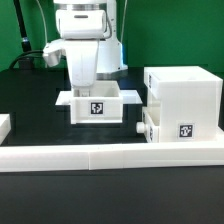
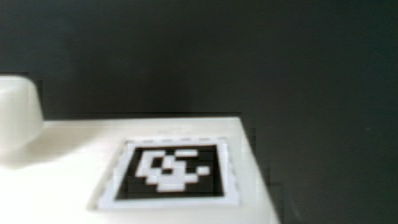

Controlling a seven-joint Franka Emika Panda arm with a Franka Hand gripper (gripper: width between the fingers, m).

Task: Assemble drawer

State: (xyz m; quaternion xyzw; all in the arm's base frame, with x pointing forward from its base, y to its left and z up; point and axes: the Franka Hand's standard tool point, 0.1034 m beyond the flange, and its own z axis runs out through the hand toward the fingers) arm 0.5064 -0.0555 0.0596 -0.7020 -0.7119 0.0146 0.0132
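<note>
The drawer's tall white housing (image 1: pixel 181 98) stands at the exterior view's right, with a tag on its front. One shallow tray (image 1: pixel 148 127) sits at the housing's lower left side, its knob poking out. The other tray (image 1: pixel 96 106), with a tag on its front wall, is held up by my gripper above the black table in the middle. My gripper (image 1: pixel 81 86) hangs straight down over this tray's left rear part; its fingertips are hidden, but the jaws hold the tray. The wrist view shows a white tagged surface (image 2: pixel 169 170) close up and a rounded white part (image 2: pixel 15 115) beside it; no fingers show.
A long low white wall (image 1: pixel 100 156) runs along the front of the table. A small white piece (image 1: pixel 4 125) lies at the exterior view's left edge. Black cables hang behind the arm.
</note>
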